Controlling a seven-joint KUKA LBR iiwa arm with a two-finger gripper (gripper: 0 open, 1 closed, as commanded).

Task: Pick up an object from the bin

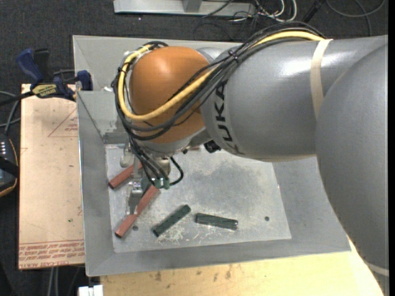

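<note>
The shallow grey sheet-metal bin (92,227) has a scuffed floor, dusted with pale scratches. Farthest left on it lies a short reddish-brown bar (120,179), flat-sided and matt, set on a slant. Just right of it, a longer reddish-brown bar (136,213) of the same squared section runs diagonally from the bin's near left corner up toward the tool.

The jaws come down from under the smooth orange dome-shaped cover (163,97) and sit low between the two bars, one finger reaching to about the middle of the longer one. Whether they are spread, pressed together or pinching it, I cannot tell; the cover and the black and yellow cables (126,106) hide too much. The longer bar seems the likely pick.

The risk would be a grip at that bar's end rather than its middle. A long, hard, smooth stick caught there would probably swing or slip out on lifting, and it could also knock the short bar close by.

Further right, two dark green bars lie well apart from the tool: a slanted one (171,220) and a nearly level one (216,222). The glossy grey arm (296,91) looms over the right side.
</note>
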